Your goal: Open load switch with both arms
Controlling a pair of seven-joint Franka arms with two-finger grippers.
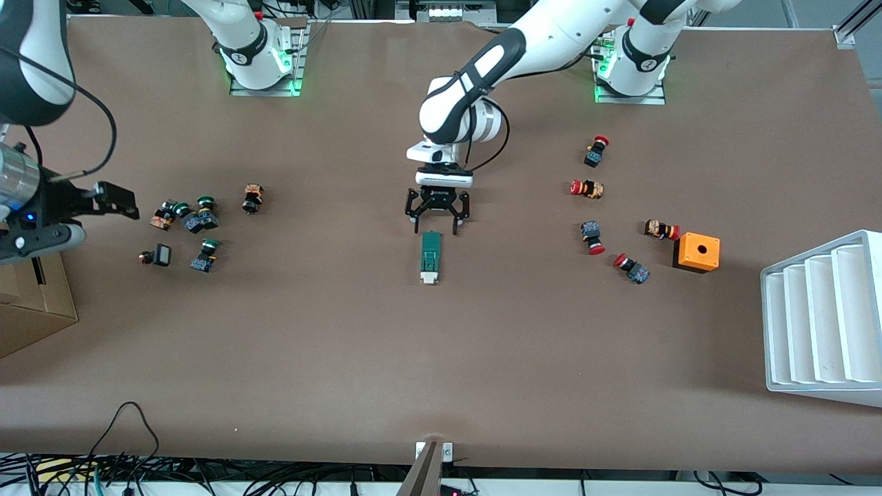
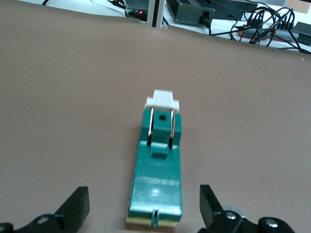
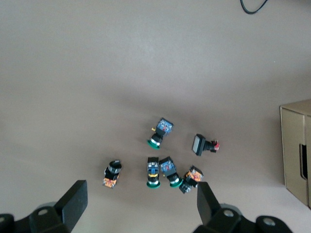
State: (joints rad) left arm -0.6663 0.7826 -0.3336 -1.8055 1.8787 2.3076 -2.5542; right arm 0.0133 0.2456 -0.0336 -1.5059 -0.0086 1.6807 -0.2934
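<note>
- Left end effector (image 1: 437, 222), black and two-fingered, hangs low over the brown table (image 1: 441, 344) with its fingers spread wide and nothing between them; it sits just at the dark-green end of the load switch, not yet touching it as far as the front view shows.
- Narrow dark-green rectangular load switch (image 1: 431, 257) with a white end piece lies flat at the middle of the table, white end toward the front camera. In the left wrist view the load switch (image 2: 158, 167) lies lined up between the open fingers, two thin wire loops standing over a raised green block on its top.
- Right end effector (image 1: 103, 200) is up over the right arm's end of the table, fingers wide and empty, above a cluster of small green-capped push buttons (image 3: 160, 167); that arm is moving.
- Progress, as I judge it: only the approach is made. Neither arm grips the switch, and it looks closed.
- Left to do: grasp the green body, bring the right arm across, then open it with both.
</note>
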